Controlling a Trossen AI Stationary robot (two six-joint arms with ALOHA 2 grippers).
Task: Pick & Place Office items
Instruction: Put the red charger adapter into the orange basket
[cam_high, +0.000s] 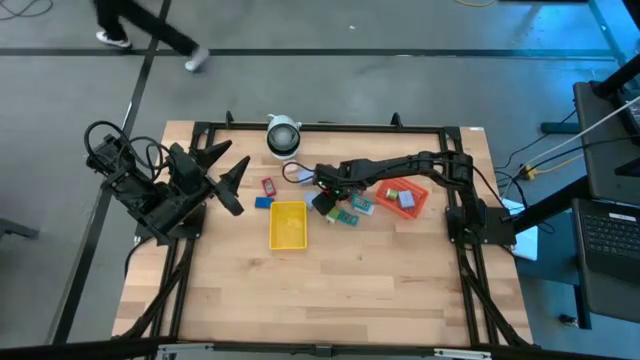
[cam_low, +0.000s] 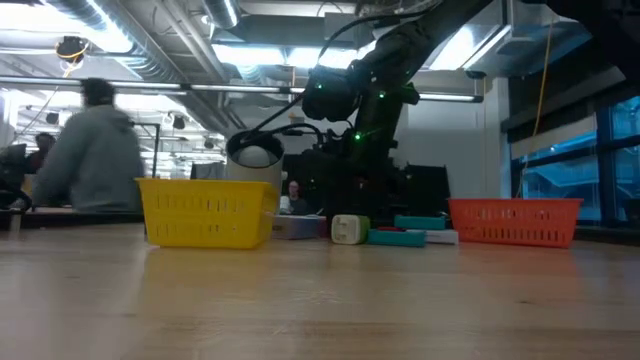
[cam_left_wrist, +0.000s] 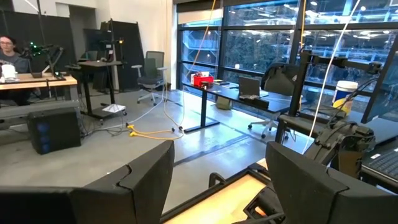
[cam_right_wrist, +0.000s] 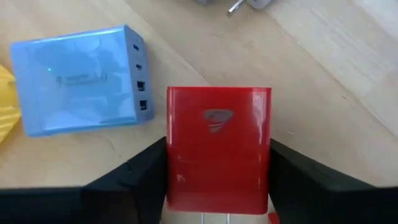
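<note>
Grip by right gripper (cam_right_wrist: 217, 180), fingers bracketing small glossy red plastic block (cam_right_wrist: 217, 149), blue one at its 10 o'clock: rigid, light, likely slippery; left gripper (cam_left_wrist: 217, 180) spread, idle.

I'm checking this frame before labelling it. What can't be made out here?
- Red block: right wrist view, whether the right gripper jaws touch its sides is unclear.
- Red tray contents: low view, hidden by its wall.
- Items under the right arm: high view, partly covered by the arm.
- Left gripper: parked at the table's left edge, holding nothing.
</note>
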